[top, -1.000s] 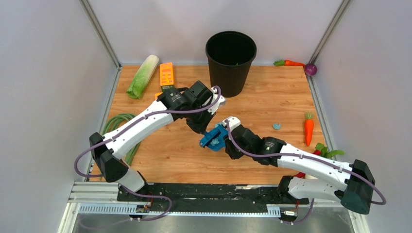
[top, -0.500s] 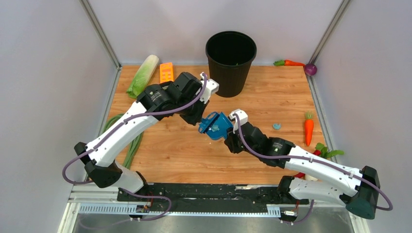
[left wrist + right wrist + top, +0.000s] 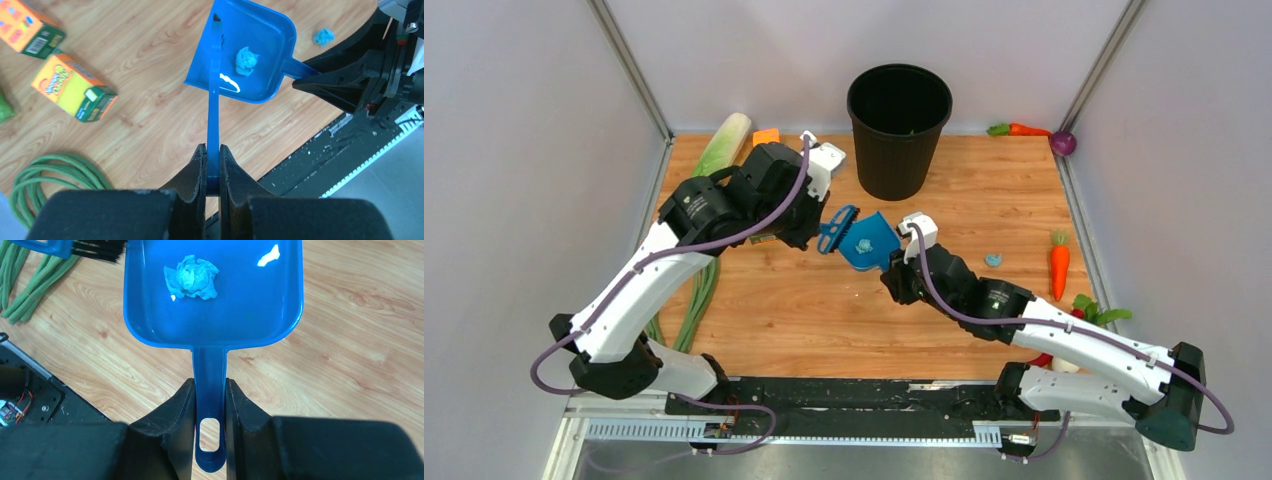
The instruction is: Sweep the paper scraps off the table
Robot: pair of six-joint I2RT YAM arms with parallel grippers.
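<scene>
My right gripper (image 3: 210, 400) is shut on the handle of the blue dustpan (image 3: 250, 300), held above the table (image 3: 824, 310). One light-blue paper scrap (image 3: 192, 278) lies in the pan; it also shows in the left wrist view (image 3: 247, 60) and the top view (image 3: 862, 244). My left gripper (image 3: 212, 161) is shut on the blue hand brush (image 3: 215, 85), whose head (image 3: 836, 228) hangs at the pan's left edge. Another paper scrap (image 3: 993, 260) lies on the table right of the pan, also in the left wrist view (image 3: 324, 36).
A black bin (image 3: 899, 125) stands at the back centre. A cabbage (image 3: 720, 150), orange boxes (image 3: 75, 89) and a green coiled hose (image 3: 50, 180) lie left. Toy carrots (image 3: 1059, 266), a radish (image 3: 1064, 143) and greens (image 3: 1099, 312) lie right.
Both arms have lifted and moved toward the back: the dustpan with the scrap rose from the table toward the bin, and the left arm swung the brush left and up beside it.
</scene>
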